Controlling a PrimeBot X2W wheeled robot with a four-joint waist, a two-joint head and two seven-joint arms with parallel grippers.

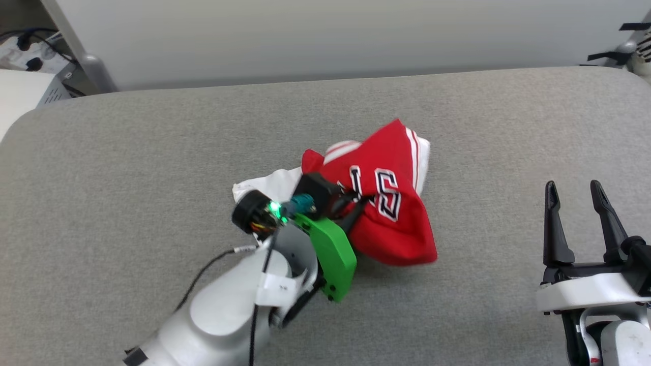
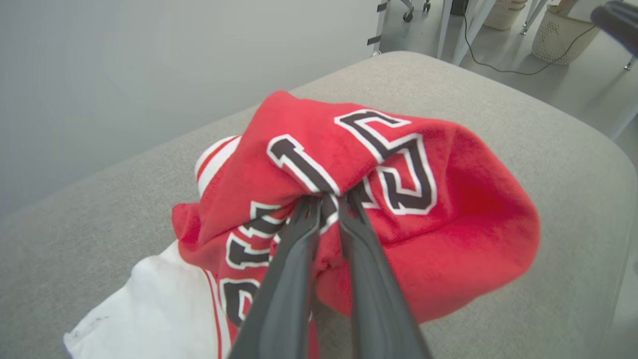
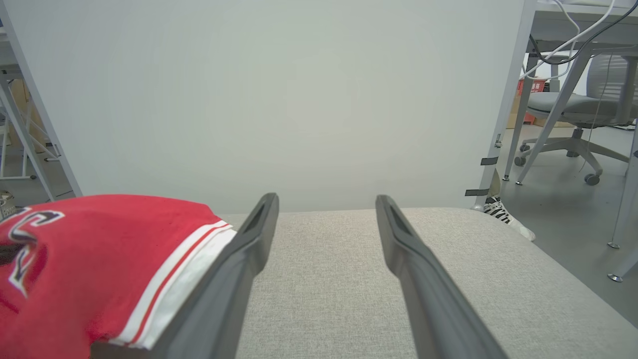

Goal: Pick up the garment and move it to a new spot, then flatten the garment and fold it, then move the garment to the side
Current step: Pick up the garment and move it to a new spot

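The garment point(image 1: 391, 203) is a crumpled red jersey with white sleeves and black white-outlined letters, bunched in the middle of the grey padded surface point(image 1: 152, 152). My left gripper point(image 1: 356, 203) reaches in from the lower left and is shut on a fold of the garment's lettered chest; in the left wrist view the garment point(image 2: 448, 224) puckers around the left gripper point(image 2: 331, 199) where the two dark tips pinch it. My right gripper point(image 1: 574, 190) stands open at the lower right, apart from the cloth. In the right wrist view the right gripper point(image 3: 326, 202) holds nothing, with the garment point(image 3: 99, 259) to its left.
A pale wall panel point(image 1: 325, 35) runs along the surface's far edge. Power strips and cables point(image 1: 30, 56) lie at the far left. A wheeled office chair point(image 3: 573, 114) and table legs point(image 3: 523, 99) stand off to the right, and a shoe point(image 3: 503, 214) shows by the surface's far corner.
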